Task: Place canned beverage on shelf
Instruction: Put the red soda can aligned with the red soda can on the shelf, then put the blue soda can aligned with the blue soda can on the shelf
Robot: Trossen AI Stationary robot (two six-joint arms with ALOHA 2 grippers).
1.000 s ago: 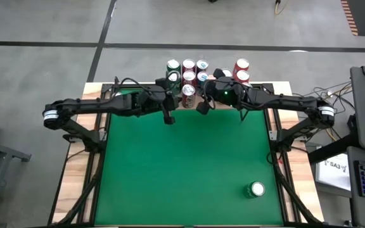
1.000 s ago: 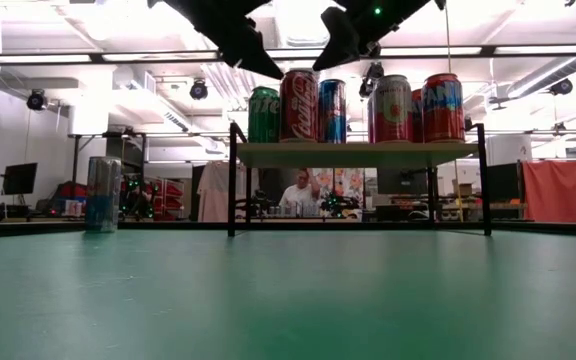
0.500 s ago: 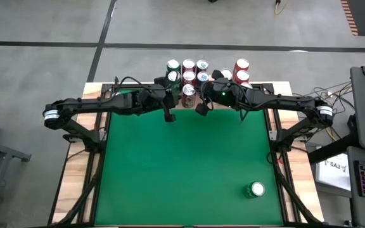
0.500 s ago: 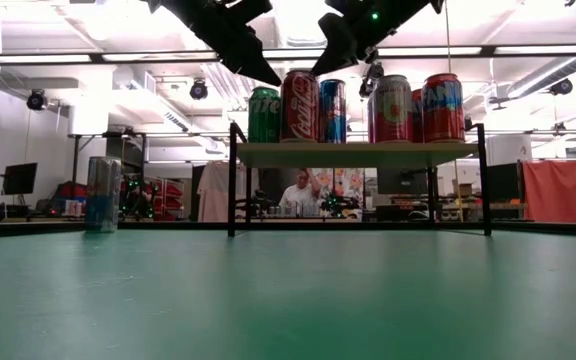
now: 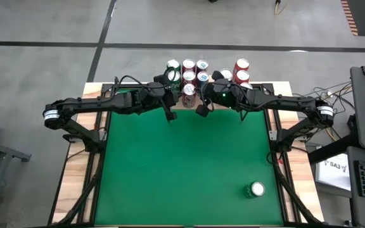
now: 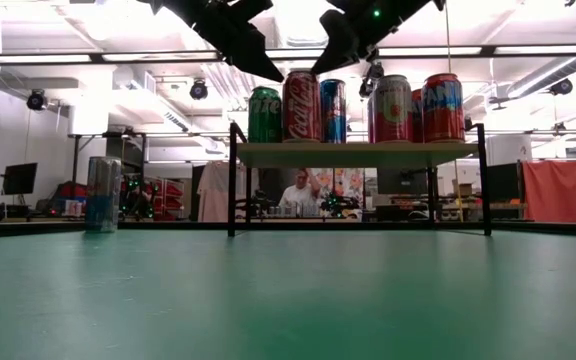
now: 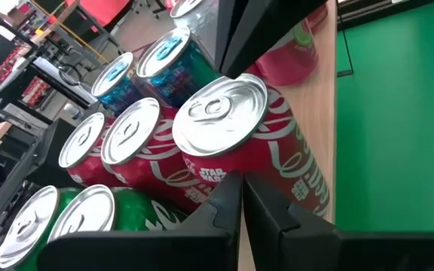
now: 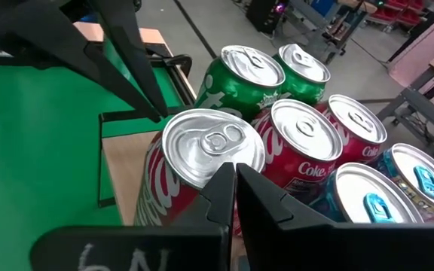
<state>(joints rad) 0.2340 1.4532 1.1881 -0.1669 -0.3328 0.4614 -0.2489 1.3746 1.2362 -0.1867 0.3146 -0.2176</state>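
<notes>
Can (image 6: 300,106) upright; top skyward

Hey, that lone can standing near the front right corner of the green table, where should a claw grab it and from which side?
Take the lone can around its cylindrical side wall, near mid-height, coming in level from the open table side. It stands upright with nothing beside it, so either direction is clear. The right claw seems nearer; the left claw hangs by the shelf.
</notes>
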